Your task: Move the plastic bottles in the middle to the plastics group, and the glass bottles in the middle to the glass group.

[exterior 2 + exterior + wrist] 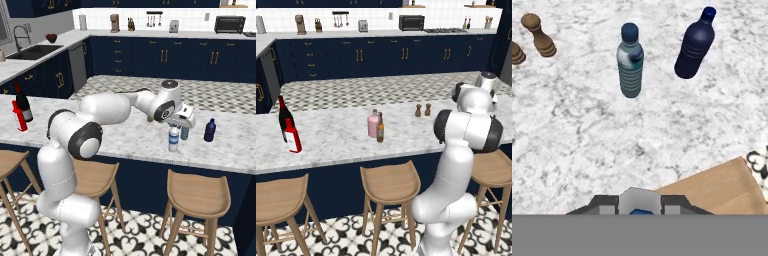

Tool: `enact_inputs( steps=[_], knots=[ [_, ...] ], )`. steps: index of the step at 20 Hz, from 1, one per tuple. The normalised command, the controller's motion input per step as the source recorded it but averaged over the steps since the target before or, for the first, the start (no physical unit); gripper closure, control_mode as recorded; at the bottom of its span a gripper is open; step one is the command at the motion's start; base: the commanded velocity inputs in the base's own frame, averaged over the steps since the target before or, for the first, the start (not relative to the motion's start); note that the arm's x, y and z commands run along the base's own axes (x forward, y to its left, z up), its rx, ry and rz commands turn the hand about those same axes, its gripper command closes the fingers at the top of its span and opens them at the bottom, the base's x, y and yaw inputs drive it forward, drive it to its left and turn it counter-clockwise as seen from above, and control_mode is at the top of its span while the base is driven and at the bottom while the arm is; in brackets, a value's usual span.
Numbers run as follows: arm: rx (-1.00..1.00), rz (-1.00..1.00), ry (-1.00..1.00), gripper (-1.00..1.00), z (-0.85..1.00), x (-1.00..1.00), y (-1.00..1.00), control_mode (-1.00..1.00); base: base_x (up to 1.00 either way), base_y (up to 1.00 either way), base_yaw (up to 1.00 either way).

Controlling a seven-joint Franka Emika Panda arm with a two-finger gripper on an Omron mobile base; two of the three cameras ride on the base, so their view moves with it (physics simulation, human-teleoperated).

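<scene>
You are setting the small clear water bottle with the blue band (pixel 173 138) upright on the white marble counter (pixel 125 135), just beside the short teal bottle (pixel 185 133) and near the dark navy bottle (pixel 210 130). Your jaws are directly above it; whether they are pinching it, I cannot tell. Judge it steady before lifting straight up.

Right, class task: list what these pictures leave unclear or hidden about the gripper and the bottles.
1. Gripper: in the right base view the hand's body covers the fingers, so open or shut is unclear.
2. Water bottle: its cap sits under the hand, so contact is unclear.
3. Teal bottle: right base view, partly behind the water bottle.
4. Red bottle: left base view, label too small.
</scene>
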Motion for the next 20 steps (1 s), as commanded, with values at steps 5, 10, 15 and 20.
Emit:
enact_inputs(
  steps=[5, 10, 15, 20],
  knots=[
    [0.00, 0.00, 0.00, 1.00, 0.00, 0.29, -0.19, -1.00, 0.00, 0.00, 0.00],
    [0.00, 0.00, 0.00, 1.00, 0.00, 0.37, -0.18, -1.00, 0.00, 0.00, 0.00],
    [0.02, 0.00, 0.02, 1.00, -0.05, 0.15, -0.10, -1.00, 0.00, 0.00, 0.00],
    [0.05, 0.00, 0.04, 1.00, -0.20, 0.06, -0.10, -1.00, 0.00, 0.00, 0.00]
  ],
)
